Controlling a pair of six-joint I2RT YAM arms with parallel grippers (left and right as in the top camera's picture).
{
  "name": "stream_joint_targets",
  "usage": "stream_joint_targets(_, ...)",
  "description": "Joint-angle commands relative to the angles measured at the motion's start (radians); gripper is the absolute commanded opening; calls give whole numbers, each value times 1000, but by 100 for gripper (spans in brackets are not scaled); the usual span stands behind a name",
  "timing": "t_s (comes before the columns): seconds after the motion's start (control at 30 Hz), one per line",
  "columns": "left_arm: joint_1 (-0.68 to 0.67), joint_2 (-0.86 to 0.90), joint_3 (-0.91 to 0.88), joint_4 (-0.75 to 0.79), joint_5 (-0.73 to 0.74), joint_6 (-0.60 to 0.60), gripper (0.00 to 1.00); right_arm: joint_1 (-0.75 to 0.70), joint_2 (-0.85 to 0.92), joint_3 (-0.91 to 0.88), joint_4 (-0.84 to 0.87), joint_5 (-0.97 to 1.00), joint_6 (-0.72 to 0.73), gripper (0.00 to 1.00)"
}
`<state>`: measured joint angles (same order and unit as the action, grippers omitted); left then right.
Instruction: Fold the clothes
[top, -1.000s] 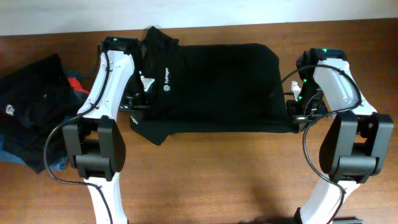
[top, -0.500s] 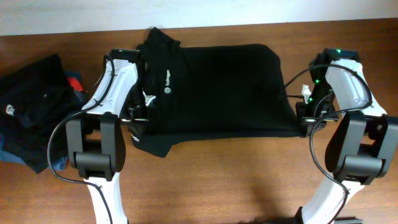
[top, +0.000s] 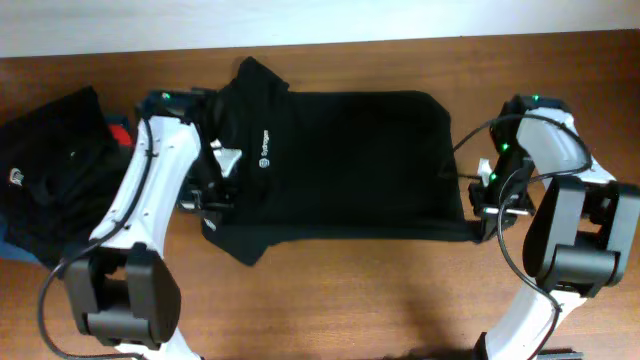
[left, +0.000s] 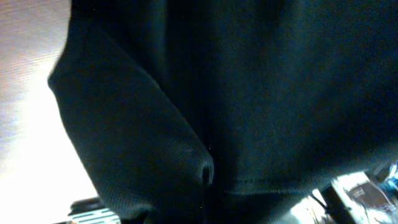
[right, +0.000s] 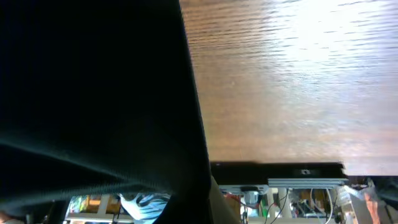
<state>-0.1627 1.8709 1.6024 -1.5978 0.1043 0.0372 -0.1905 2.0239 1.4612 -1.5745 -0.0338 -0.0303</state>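
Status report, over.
Both shut on shirt: left gripper at collar end, right gripper at hem end. Stretched taut between them. Clothes pile far left, not in the way.

Shirt (top: 350, 150) drawn leftward and nearer, left arm (top: 150, 180) swung outward.

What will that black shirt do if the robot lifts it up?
The shirt would likely flop and sag, since its sleeve lies crumpled. It probably slides easily on the smooth table.
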Motion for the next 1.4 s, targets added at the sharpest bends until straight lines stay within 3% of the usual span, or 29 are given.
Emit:
stream_joint_targets(0.0, 0, 10, -132, 43, 31, -6, 0, -7, -10, -66, 32, -8, 16, 4)
stream_joint_targets(0.07, 0, 10, -178, 72, 31, -6, 1, -7, -10, -72, 39, -9, 16, 4)
stream_joint_targets(0.13, 0, 10, -210, 88, 31, -7, 34, -7, -10, -72, 39, -9, 16, 4)
stream_joint_targets(0.2, 0, 10, -218, 89, 31, -7, 52, -7, -10, -72, 39, -9, 16, 4)
stream_joint_targets(0.23, 0, 10, -218, 89, 31, -7, 53, -7, -10, -72, 40, -8, 16, 4)
stream_joint_targets(0.57, 0, -26, -85, 110, -27, -16, 45, -7, -10, -70, 57, -8, 16, 4)
stream_joint_targets(0.67, 7, -58, -13, 205, -158, -131, 44, -7, -10, -43, 69, -9, 16, 4)
stream_joint_targets(0.83, 17, -57, -2, 425, -172, -150, 45, -6, -11, 118, 76, -89, -37, 4)
stream_joint_targets(0.9, 20, -39, -2, 547, -172, -149, 31, -6, -11, 216, 120, -220, -81, 4)
stream_joint_targets(1.07, 19, -4, -2, 736, -164, -149, 22, -5, -11, 284, 201, -326, -103, 4)
stream_joint_targets(1.37, 19, 26, -2, 737, -146, -149, 22, -5, -9, 228, 19, -211, -104, 4)
